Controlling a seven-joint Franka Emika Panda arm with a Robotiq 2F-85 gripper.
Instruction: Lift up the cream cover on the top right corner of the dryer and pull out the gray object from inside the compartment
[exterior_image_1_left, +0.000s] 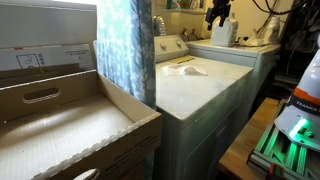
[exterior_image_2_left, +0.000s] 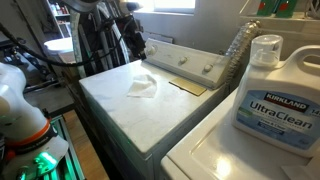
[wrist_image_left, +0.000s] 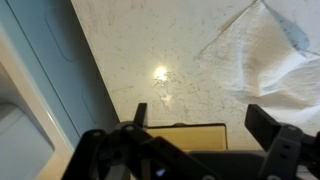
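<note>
The cream cover (wrist_image_left: 170, 137) is a flat tan rectangular flap set into the speckled white dryer top (wrist_image_left: 150, 50). In the wrist view it lies closed, low in the frame between my fingers. It also shows in both exterior views (exterior_image_2_left: 188, 87) (exterior_image_1_left: 180, 61), near the control panel. My gripper (wrist_image_left: 205, 120) is open and empty, hovering above the cover without touching it. It shows as a dark shape above the dryer in both exterior views (exterior_image_2_left: 138, 48) (exterior_image_1_left: 218, 14). The gray object is hidden under the closed cover.
A crumpled white cloth (exterior_image_2_left: 142, 87) lies on the dryer top beside the cover. A Kirkland detergent jug (exterior_image_2_left: 275, 95) stands on the neighbouring washer. An open cardboard box (exterior_image_1_left: 60, 120) and a blue curtain (exterior_image_1_left: 125, 45) stand by the dryer's other side.
</note>
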